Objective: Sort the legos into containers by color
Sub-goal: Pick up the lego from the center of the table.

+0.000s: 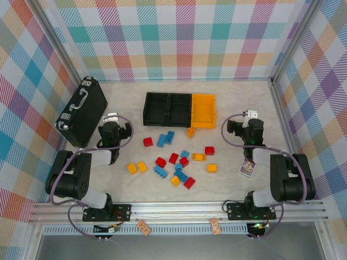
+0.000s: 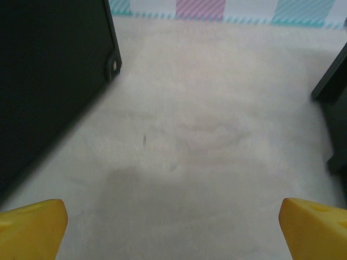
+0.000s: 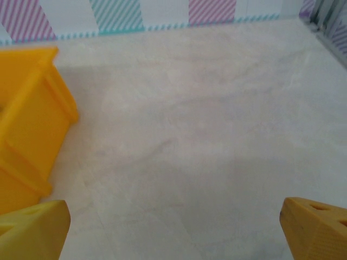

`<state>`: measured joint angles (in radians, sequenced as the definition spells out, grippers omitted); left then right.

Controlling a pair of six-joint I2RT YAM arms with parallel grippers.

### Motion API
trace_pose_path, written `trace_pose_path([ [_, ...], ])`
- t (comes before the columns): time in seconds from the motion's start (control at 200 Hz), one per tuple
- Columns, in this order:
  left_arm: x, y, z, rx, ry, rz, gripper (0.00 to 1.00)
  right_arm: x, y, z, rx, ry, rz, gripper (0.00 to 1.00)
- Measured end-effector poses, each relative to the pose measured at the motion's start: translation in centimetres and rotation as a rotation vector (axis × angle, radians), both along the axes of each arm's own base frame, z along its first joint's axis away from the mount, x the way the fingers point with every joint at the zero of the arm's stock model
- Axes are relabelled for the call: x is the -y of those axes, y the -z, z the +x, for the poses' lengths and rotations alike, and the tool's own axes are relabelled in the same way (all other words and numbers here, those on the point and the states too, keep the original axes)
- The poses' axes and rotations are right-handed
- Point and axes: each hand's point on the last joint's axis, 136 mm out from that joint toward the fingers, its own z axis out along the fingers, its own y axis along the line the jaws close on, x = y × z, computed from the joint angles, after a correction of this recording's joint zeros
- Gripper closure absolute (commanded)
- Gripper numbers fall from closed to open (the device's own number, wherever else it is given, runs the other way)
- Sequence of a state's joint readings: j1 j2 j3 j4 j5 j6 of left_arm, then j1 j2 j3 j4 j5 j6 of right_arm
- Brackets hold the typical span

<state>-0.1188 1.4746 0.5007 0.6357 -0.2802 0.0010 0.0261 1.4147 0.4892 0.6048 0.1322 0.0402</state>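
Plainly, the left tool stands wide with nothing between its yellow fingertips, which are cut off by the bottom edge. The right tool is equally wide and empty. The briefcase looms half-cropped at left, and the yellow bin is clipped too. From above, the legos lie scattered on the surface, near the containers.

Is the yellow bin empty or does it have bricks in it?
Empty. From above, the yellow bin shows a bare floor; the nearest brick lies just outside it.
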Motion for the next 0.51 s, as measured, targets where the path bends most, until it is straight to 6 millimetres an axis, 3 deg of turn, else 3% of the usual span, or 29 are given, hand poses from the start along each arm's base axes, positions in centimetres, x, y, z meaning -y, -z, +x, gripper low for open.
trace_pose_path([
  [0.255, 0.0, -6.9, -0.4, 0.093, -0.039, -0.12, 0.01, -1.3, -6.5, -0.3, 0.05, -0.022, 0.146, 0.01],
  [0.36, 0.3, -8.5, -1.0, 0.094, -0.074, -0.26, 0.0, -1.5, -8.7, -0.8, 0.011, 0.04, 0.319, 0.0],
  [0.445, 1.0, -9.3, -1.4, 0.071, -0.065, -0.354, 0.0, -2.3, -9.8, -1.2, -0.015, 0.038, 0.43, 0.07],
  [0.505, 1.9, -9.1, -1.8, 0.035, -0.038, -0.408, 0.08, -3.1, -9.7, -1.8, -0.048, 0.016, 0.499, 0.09],
])
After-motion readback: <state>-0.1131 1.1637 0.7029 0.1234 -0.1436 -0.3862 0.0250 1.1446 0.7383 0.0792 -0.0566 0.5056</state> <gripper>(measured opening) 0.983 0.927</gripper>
